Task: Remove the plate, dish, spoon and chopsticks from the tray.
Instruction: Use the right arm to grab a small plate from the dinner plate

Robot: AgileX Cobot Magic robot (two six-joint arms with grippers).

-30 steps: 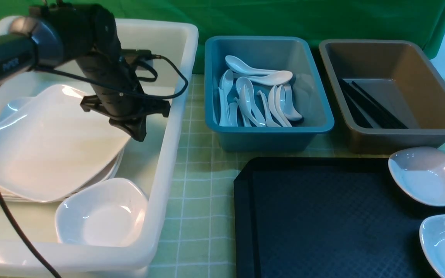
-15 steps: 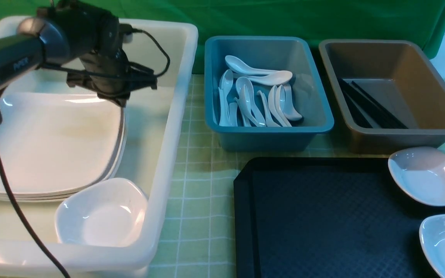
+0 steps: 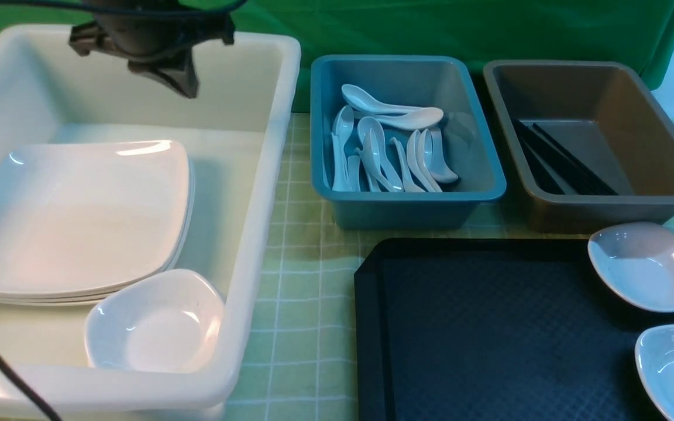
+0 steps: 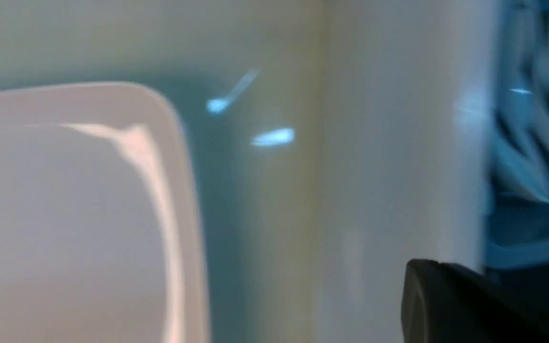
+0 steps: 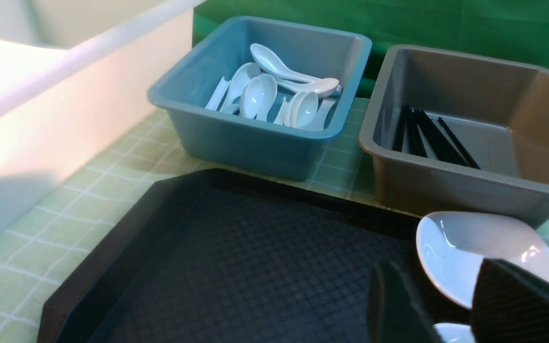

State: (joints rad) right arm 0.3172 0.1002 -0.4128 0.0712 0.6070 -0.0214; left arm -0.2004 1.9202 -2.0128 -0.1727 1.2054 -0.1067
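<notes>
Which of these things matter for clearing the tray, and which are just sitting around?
Job: tray, far dish and near dish at its right side, plate in white tub, spoons in blue bin, chopsticks in brown bin.
Lying about: checked tablecloth, green backdrop.

I'm working a lab bench staged as canteen dish return, green backdrop cloth, checked tablecloth, white tub of plates below my left gripper, blue bin of spoons, brown bin of chopsticks beyond my right gripper

Bright, even light; left wrist view blurred.
</notes>
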